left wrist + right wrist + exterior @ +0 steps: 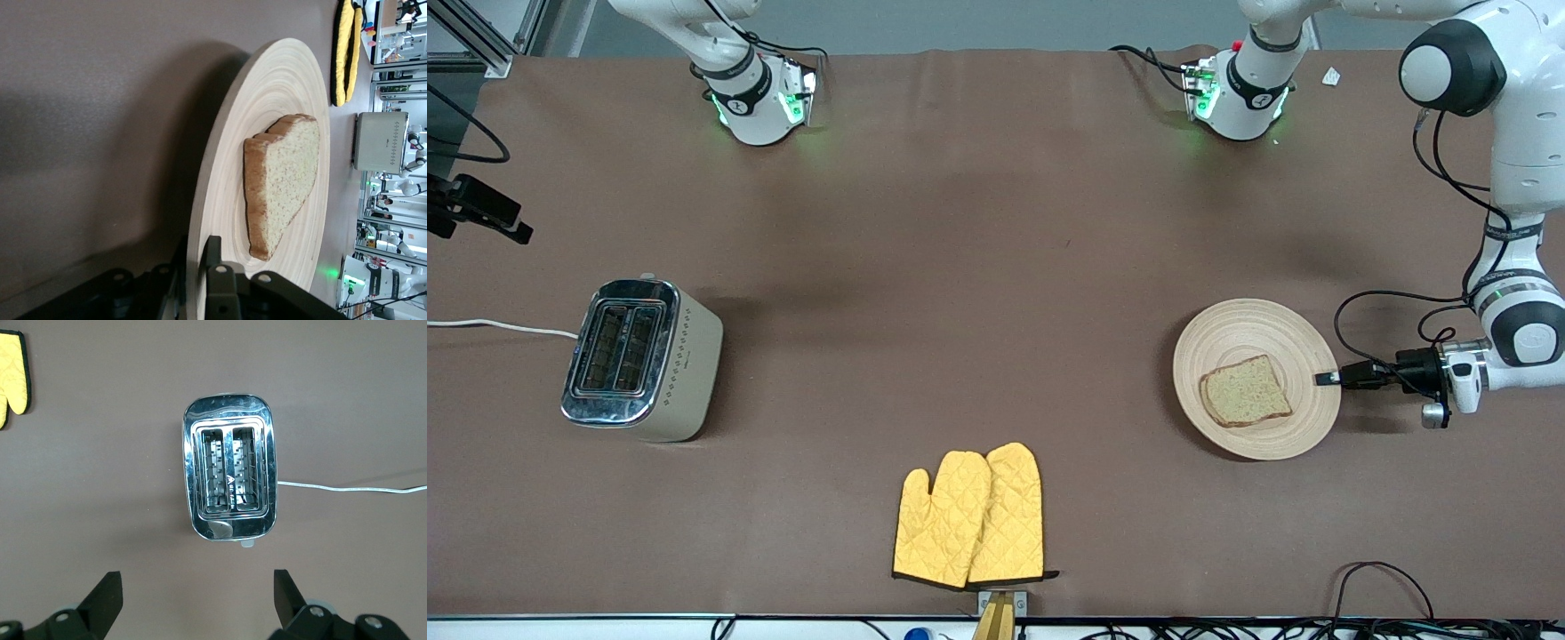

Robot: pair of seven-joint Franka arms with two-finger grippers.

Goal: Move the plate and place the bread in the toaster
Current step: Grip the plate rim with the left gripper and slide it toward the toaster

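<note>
We kept the right gripper (193, 603) spread wide and waiting high over the toaster (641, 358), whose two slots lay between its fingers and ran lengthwise toward the robots, ready for a slice dropped edge-down. The oven mitts (970, 516) lay unused nearby. The left gripper (1327, 379) came in level and pinched the plate (1255, 324) by its rim, so the bread (1246, 391) lay flat just ahead of its jaws.

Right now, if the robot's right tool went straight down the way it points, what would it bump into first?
Probably the toaster. The open right tool looks down on its chrome top and empty slots; nothing shows between them, though the height is unclear.
</note>
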